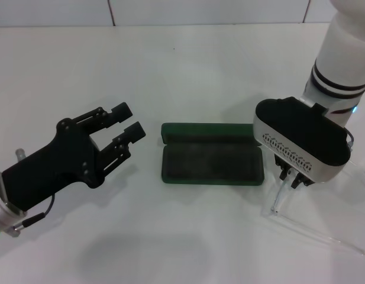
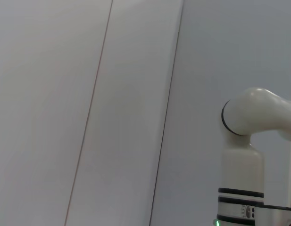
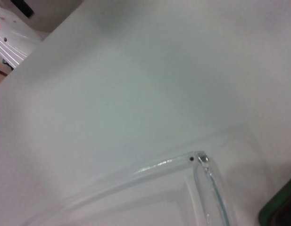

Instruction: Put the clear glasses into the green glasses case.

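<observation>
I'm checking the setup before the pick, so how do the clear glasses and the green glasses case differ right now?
The clear glasses are see-through and thin; the green glasses case is dark, opaque and blocky. The glasses lie partly under the right gripper, at the robot's right; the case lies open at centre, uncovered. Both rest on the white table.

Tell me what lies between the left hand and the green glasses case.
Nothing: in the head view only bare white table separates the left hand from the open green glasses case.

Bright, even overhead light throws soft shadows on the white table (image 1: 200, 77); right wrist view blurred.
</observation>
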